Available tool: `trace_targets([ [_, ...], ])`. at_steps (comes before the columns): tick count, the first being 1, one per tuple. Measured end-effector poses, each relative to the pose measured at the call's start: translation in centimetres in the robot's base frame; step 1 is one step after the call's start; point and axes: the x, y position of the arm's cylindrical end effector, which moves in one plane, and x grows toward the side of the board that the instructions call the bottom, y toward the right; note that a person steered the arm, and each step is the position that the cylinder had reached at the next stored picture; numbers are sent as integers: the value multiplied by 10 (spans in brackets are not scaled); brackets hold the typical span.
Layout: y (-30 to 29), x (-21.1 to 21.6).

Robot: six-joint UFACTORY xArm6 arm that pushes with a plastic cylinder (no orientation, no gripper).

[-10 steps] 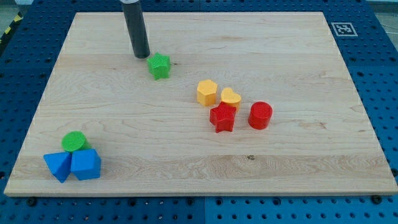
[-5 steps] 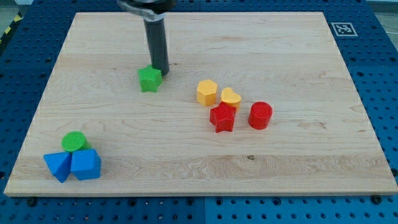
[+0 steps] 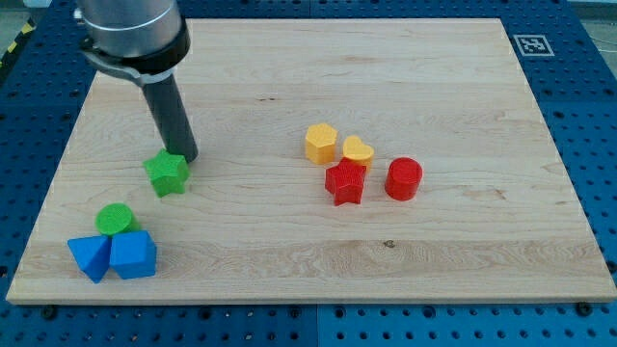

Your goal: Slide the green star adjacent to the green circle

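- The arm carries no fingers, so nothing is grasped, clenched or released; it ends in a dark rod whose lower end, my tip (image 3: 187,158), rests on the counter (image 3: 289,251).
- My tip sits at the upper right edge of the green star (image 3: 167,173), touching it or just beside it; actual contact cannot be told.
- The rod rises from my tip toward the view's top left, into the grey arm housing there.
- Green star: in the left half of the counter, flat on the wood.
- Green circle (image 3: 116,219): below and left of the star, near it but apart, with bare wood between them.
- Two blue blocks, angular in shape, sit against the green circle: the left blue block (image 3: 89,256) and the right blue block (image 3: 132,255), touching each other.
- Well apart, right of centre: a yellow block (image 3: 321,143), a yellow heart (image 3: 358,152) just beside it, a red star (image 3: 345,182) below them, and a red cylinder (image 3: 404,178) to its right.
- Counter's top right corner: a black-and-white marker (image 3: 531,43).
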Motion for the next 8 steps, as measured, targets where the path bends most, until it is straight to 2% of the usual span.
trace_targets([
  [2, -16, 17],
  [3, -17, 9],
  [4, -51, -23],
  [8, -57, -10],
])
